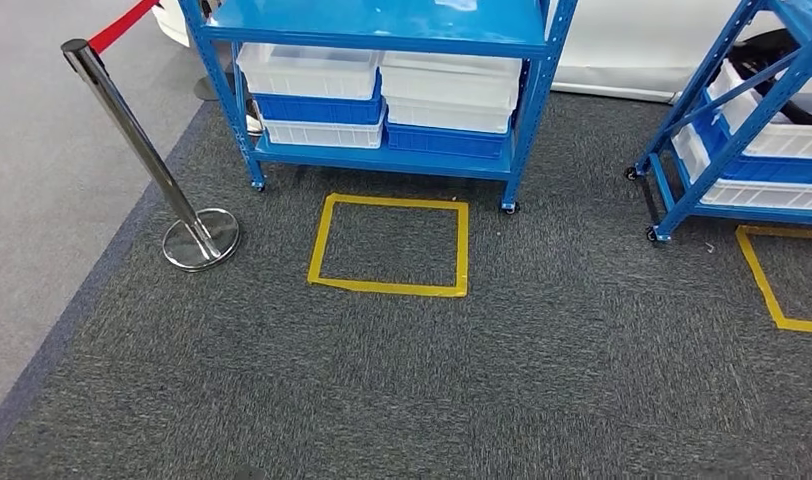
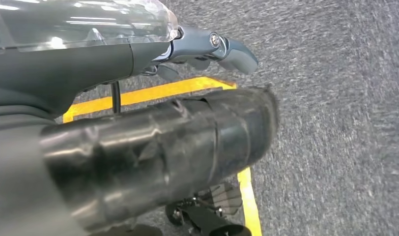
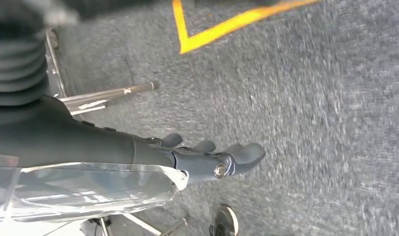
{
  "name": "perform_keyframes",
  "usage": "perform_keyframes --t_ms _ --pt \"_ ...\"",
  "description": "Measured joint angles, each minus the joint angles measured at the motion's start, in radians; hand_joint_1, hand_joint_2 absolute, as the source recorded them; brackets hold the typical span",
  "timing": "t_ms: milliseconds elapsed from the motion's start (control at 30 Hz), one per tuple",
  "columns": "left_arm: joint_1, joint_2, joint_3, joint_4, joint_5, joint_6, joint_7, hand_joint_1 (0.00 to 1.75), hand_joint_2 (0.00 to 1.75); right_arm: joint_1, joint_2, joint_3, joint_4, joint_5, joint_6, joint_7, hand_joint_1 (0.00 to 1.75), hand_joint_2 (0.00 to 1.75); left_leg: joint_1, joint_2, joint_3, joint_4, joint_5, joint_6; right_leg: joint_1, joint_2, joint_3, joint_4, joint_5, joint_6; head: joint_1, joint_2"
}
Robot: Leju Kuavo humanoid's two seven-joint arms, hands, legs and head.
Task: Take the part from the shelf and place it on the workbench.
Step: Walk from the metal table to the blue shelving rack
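Head view: a blue wheeled shelf (image 1: 382, 155) stands on dark grey carpet (image 1: 542, 370). Its lower level carries stacked white bins (image 1: 307, 70) and blue bins (image 1: 317, 108), two stacks side by side; what lies inside them cannot be seen, so the part's place cannot be told beyond the shelf. On the carpet just in front of the shelf is a rectangle of yellow tape (image 1: 390, 245). To the left stands a chrome stanchion (image 1: 147, 160) on a round base, with a red belt (image 1: 122, 25) at its top. A second blue shelf (image 1: 727, 130) with white and blue bins stands at the right, another yellow tape outline (image 1: 772, 285) before it.

Left wrist view: the left robot hand (image 2: 207, 49) hangs over the carpet beside yellow tape, its fingers gently curved and apart, holding nothing.

Right wrist view: the right robot hand (image 3: 212, 157) hangs likewise over the carpet, fingers loosely extended and apart, holding nothing. A person's shoe (image 3: 226, 221) shows near it on the floor.
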Motion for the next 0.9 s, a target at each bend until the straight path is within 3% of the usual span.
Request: perform_keyframes --t_ms 67,133,233,267,300,333,400,467,567,633,733,767,800,833,900 --pt "-0.001 -0.002 0.0 0.0 0.0 0.0 0.0 0.0 0.0 -0.003 -0.001 0.001 0.0 0.0 0.0 0.0 0.0 1.75 0.005 -0.002 0.013 -0.016 0.004 0.003 0.001 -0.001 0.008 -0.004 -0.01 0.012 -0.002 0.0" --pt "-0.003 -0.003 0.0 0.0 0.0 0.002 0.0 0.0 0.0 -0.004 -0.002 0.001 -0.001 0.0 0.0 0.0 0.0 1.75 0.014 -0.003 0.034 -0.037 0.003 0.011 0.001 -0.005 -0.007 0.037 -0.034 0.024 0.0 0.0" --pt "-0.006 -0.004 0.0 0.0 -0.001 0.005 -0.001 0.0 0.0 -0.004 -0.002 0.001 0.0 0.0 0.0 -0.001 0.0 1.75 0.016 -0.001 0.057 -0.048 -0.01 0.018 -0.014 -0.007 -0.121 0.215 -0.092 0.044 0.002 0.0" --pt "-0.005 -0.005 0.0 0.0 -0.001 0.005 -0.001 0.0 0.0 -0.004 -0.003 0.001 0.0 0.0 0.0 -0.001 0.0 1.75 0.017 -0.001 0.065 -0.048 -0.017 0.017 -0.02 -0.008 -0.155 0.253 -0.089 0.05 0.002 0.0" --pt "-0.004 -0.005 0.0 0.0 -0.001 0.005 -0.001 0.0 0.0 -0.003 -0.003 0.001 0.0 0.0 0.0 -0.001 0.0 1.75 0.019 -0.001 0.074 -0.048 -0.025 0.014 -0.025 -0.009 -0.171 0.255 -0.065 0.055 0.002 0.0" --pt "-0.003 -0.005 0.0 0.0 -0.001 0.005 -0.001 0.0 0.0 -0.002 -0.004 0.001 0.0 0.0 0.0 -0.001 0.0 1.75 0.021 -0.003 0.086 -0.047 -0.034 0.01 -0.029 -0.01 -0.168 0.22 -0.021 0.06 0.002 0.0" --pt "-0.003 -0.005 0.0 0.0 -0.002 0.006 -0.001 0.0 0.0 0.001 -0.004 0.001 0.0 0.0 0.001 -0.001 0.0 1.75 0.024 -0.004 0.108 -0.046 -0.053 -0.001 -0.033 -0.014 -0.133 0.1 0.068 0.064 0.003 0.0" --pt "-0.005 -0.005 0.0 0.0 -0.002 0.006 -0.002 0.0 0.0 0.0 -0.005 0.001 0.0 -0.001 0.001 -0.002 0.0 1.75 0.023 -0.004 0.117 -0.046 -0.067 -0.014 -0.029 -0.016 -0.103 0.026 0.089 0.054 0.003 0.0" --pt "-0.008 -0.005 0.0 0.0 -0.003 0.006 -0.002 0.0 0.0 -0.003 -0.005 0.001 0.001 -0.001 0.001 -0.003 0.0 1.75 0.023 -0.002 0.127 -0.053 -0.075 -0.032 -0.024 -0.016 -0.089 0.008 0.074 0.03 0.001 0.0" --pt "-0.009 -0.006 0.0 0.0 -0.003 0.006 -0.002 0.0 0.0 -0.002 -0.006 0.001 0.001 -0.001 0.001 -0.003 0.0 1.75 0.025 -0.002 0.117 -0.016 -0.098 -0.04 -0.027 -0.017 -0.073 -0.004 0.07 0.015 0.001 0.0" --pt "-0.007 -0.006 0.0 0.0 -0.002 0.006 -0.003 0.0 0.0 -0.001 -0.006 0.001 0.001 -0.002 0.001 -0.003 0.0 1.75 0.026 -0.002 0.009 0.17 -0.165 -0.045 -0.024 -0.019 -0.055 -0.01 0.058 -0.003 0.0 0.0" --pt "-0.006 -0.006 0.0 0.0 -0.002 0.006 -0.003 0.0 0.0 -0.002 -0.006 0.001 0.001 -0.002 0.001 -0.004 0.0 1.75 0.026 -0.002 -0.027 0.22 -0.17 -0.044 -0.022 -0.017 -0.049 -0.01 0.052 -0.005 0.0 0.0" --pt "-0.005 -0.006 0.0 0.0 -0.001 0.006 -0.003 0.0 0.0 -0.002 -0.006 0.001 0.001 -0.003 0.001 -0.004 0.0 1.75 0.026 -0.002 -0.048 0.235 -0.154 -0.043 -0.02 -0.015 -0.041 -0.01 0.046 -0.006 0.0 0.0" --pt "-0.004 -0.006 0.0 0.0 -0.001 0.006 -0.003 0.0 0.0 -0.002 -0.006 0.001 0.001 -0.003 0.001 -0.005 0.0 1.75 0.025 -0.002 -0.051 0.211 -0.119 -0.04 -0.018 -0.013 -0.031 -0.01 0.039 -0.006 0.0 0.0" --pt "-0.003 -0.005 0.0 0.0 -0.001 0.006 -0.003 0.0 0.0 -0.001 -0.005 0.001 0.001 -0.003 0.001 -0.006 0.0 1.75 0.021 -0.002 -0.017 0.093 -0.027 -0.026 -0.016 -0.011 -0.011 -0.01 0.023 -0.003 0.001 0.0"
